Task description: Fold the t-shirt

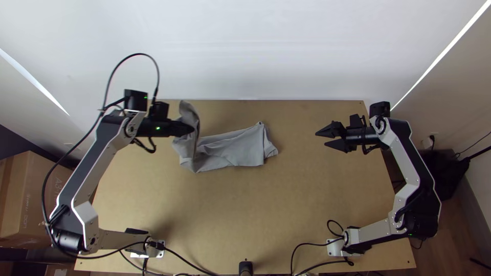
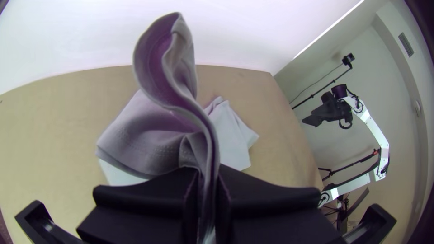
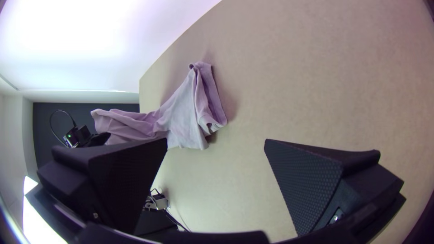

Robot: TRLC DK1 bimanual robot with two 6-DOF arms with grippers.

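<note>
The grey t-shirt (image 1: 235,147) lies as a narrow crumpled strip at the table's back middle, its left end lifted. My left gripper (image 1: 190,129) is shut on that raised end in the top view. In the left wrist view a fold of the t-shirt (image 2: 174,113) stands up from between the pads of my left gripper (image 2: 208,194). Over the table's right side my right gripper (image 1: 321,139) holds its fingers apart, well away from the cloth. In the right wrist view nothing is between the fingers of my right gripper (image 3: 216,147), and the t-shirt (image 3: 183,113) lies beyond.
The wooden table (image 1: 225,214) has bare surface in front of the cloth and to its right. A white wall (image 1: 245,51) rises behind the back edge. Black cables (image 1: 302,250) lie near the front edge, and a cardboard box (image 1: 36,199) stands off the left side.
</note>
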